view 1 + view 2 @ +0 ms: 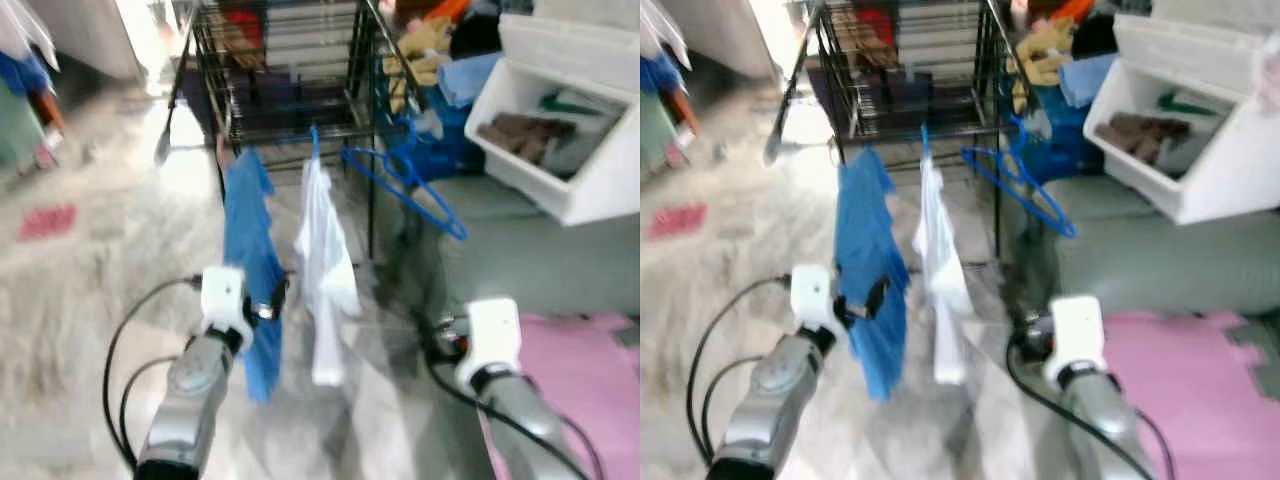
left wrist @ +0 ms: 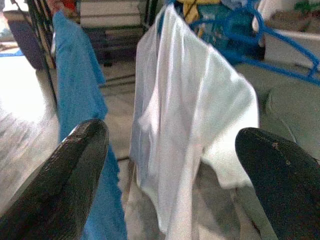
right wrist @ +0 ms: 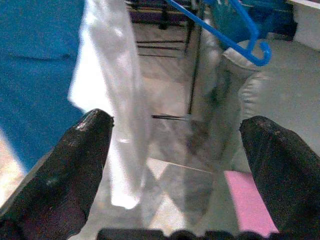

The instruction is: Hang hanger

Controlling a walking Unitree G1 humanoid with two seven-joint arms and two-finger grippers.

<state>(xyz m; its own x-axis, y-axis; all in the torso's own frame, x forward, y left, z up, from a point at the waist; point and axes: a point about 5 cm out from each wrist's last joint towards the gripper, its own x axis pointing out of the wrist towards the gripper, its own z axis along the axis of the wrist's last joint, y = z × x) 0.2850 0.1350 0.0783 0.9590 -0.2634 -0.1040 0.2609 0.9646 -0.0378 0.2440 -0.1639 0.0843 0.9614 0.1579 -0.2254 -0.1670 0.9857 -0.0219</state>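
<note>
**Both grippers open and empty before the rack; hangers on the rail**

Head views blurred. Black wire drying rack (image 1: 290,70) stands ahead on a pale marbled floor (image 1: 110,250). 3 items hang off its front rail: a blue garment (image 1: 250,260), a white garment (image 1: 322,265) on a blue hanger hook, and an empty blue hanger (image 1: 405,185) tilted out toward the robot's right.

Left gripper (image 2: 170,185): raised, pointing at the 2 garments. Fingers (image 2: 70,175) spread wide, nothing between them; white garment sits ahead in the gap, not touching.

Right gripper (image 3: 175,165): raised, lower right of the rack. Fingers (image 3: 65,170) spread wide, empty. White garment's edge is ahead near 1 finger; contact cannot be told. Empty hanger's end shows farther off.

Surroundings: white bin (image 1: 560,130) holding dark cloth at right, grey couch (image 1: 520,250) beneath it, pink mat (image 1: 580,380) by the right arm.
</note>
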